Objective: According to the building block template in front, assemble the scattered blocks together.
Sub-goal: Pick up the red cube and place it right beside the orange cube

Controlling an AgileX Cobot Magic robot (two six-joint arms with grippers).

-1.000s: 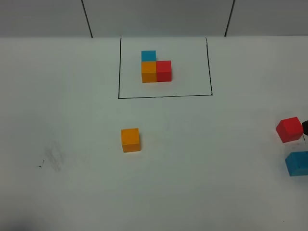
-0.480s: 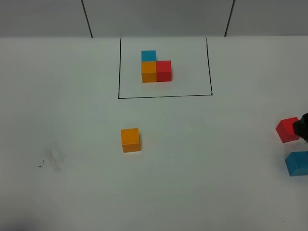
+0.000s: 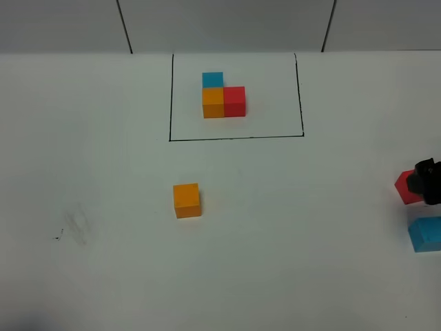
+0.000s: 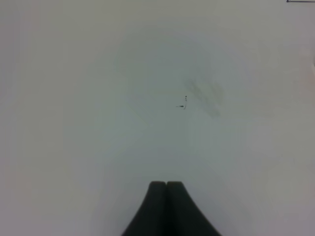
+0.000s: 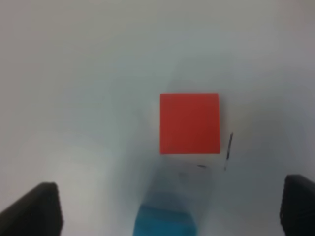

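Note:
The template (image 3: 223,96), blue, orange and red cubes joined in an L, sits inside the black drawn rectangle at the back. The loose orange cube (image 3: 187,200) lies left of centre. The loose red cube (image 3: 406,189) lies at the far right, partly covered by my right gripper (image 3: 427,182). The loose blue cube (image 3: 425,234) lies just in front of it. In the right wrist view the red cube (image 5: 189,124) lies ahead between the spread fingers (image 5: 37,209), with the blue cube (image 5: 165,221) closer; that gripper (image 5: 170,206) is open. My left gripper (image 4: 166,189) is shut over bare table.
The white table (image 3: 289,241) carries a faint grey smudge and small pen mark (image 3: 72,227) at the left, also in the left wrist view (image 4: 202,96). A grey wall with dark seams (image 3: 124,27) runs behind the table.
My right gripper has come in from the right edge and now hangs over the red cube, covering part of it. The cubes have not moved.

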